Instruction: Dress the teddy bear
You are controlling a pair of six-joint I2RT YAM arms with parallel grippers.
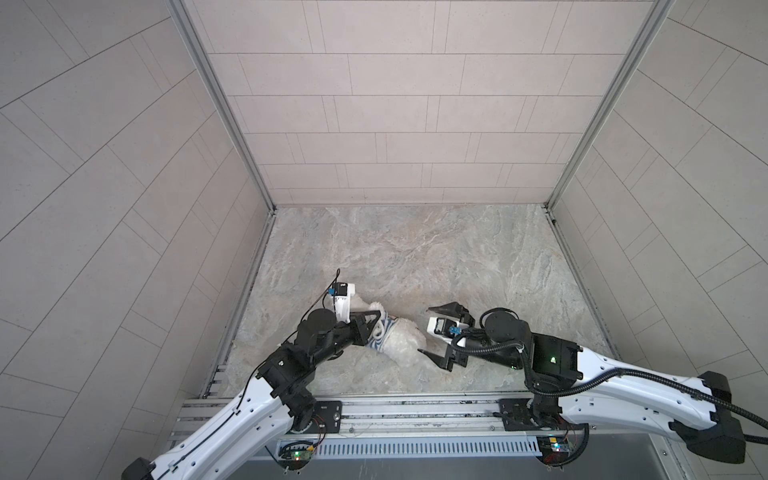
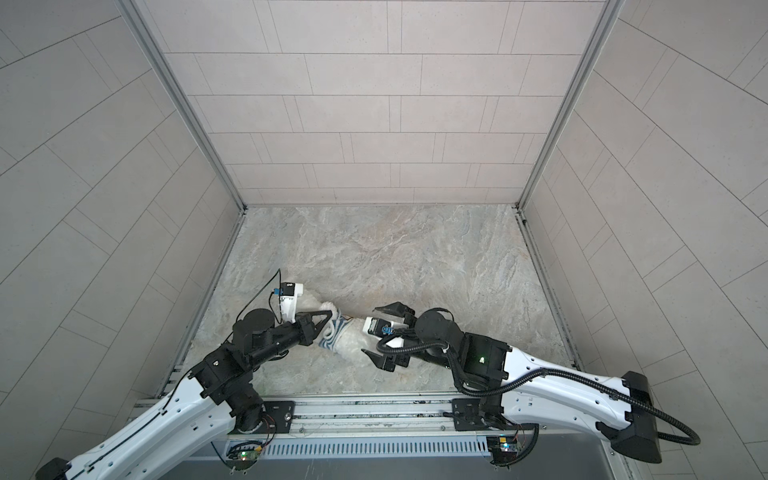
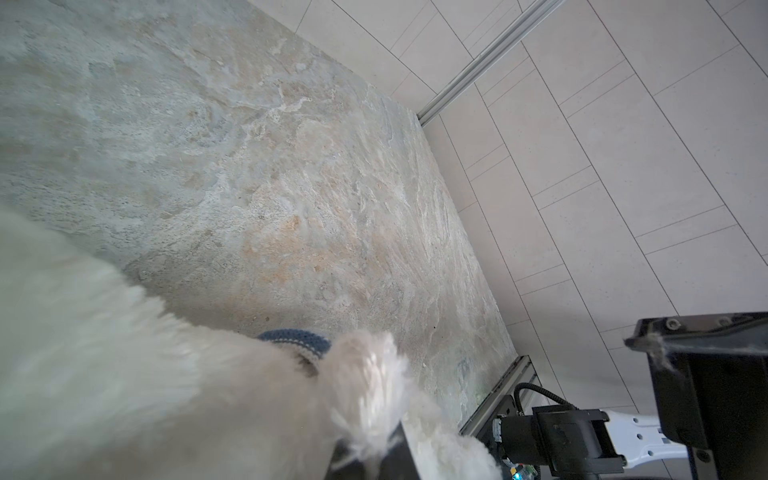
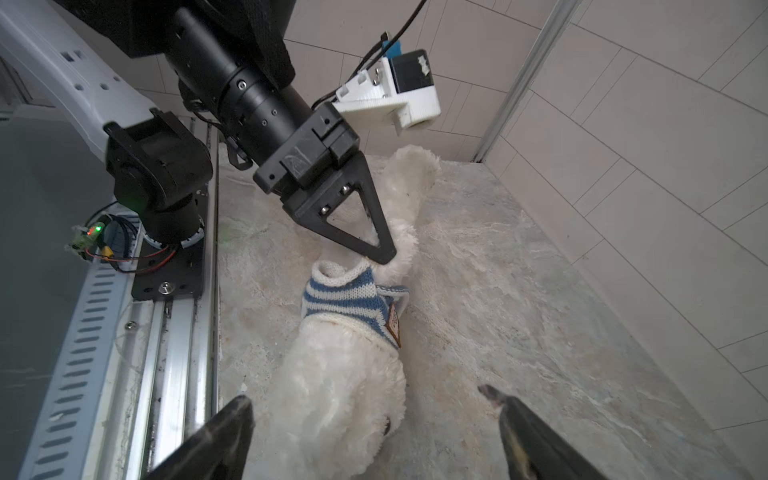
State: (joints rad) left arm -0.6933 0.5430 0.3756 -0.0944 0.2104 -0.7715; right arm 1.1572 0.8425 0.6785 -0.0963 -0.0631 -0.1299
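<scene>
The teddy bear (image 1: 405, 344) (image 2: 353, 345) lies on the stone-patterned table, white and fluffy. A blue-and-white striped shirt (image 1: 386, 332) (image 4: 345, 299) sits around its middle. In the right wrist view the teddy bear (image 4: 332, 374) has its head nearest my right gripper and one dark eye shows. My left gripper (image 1: 380, 320) (image 2: 330, 316) (image 4: 384, 255) is shut on the bear's white fur just past the shirt's far edge. My right gripper (image 1: 424, 331) (image 2: 370, 330) (image 4: 365, 395) is open, one finger on each side of the head, touching nothing. In the left wrist view, fur (image 3: 124, 374) hides most of the left gripper (image 3: 365, 449).
An aluminium rail (image 1: 415, 405) with both arm bases runs along the table's front edge, close to the bear. Tiled walls close in the table (image 1: 415, 257) on three sides, with metal corner posts (image 1: 270, 208) at the back.
</scene>
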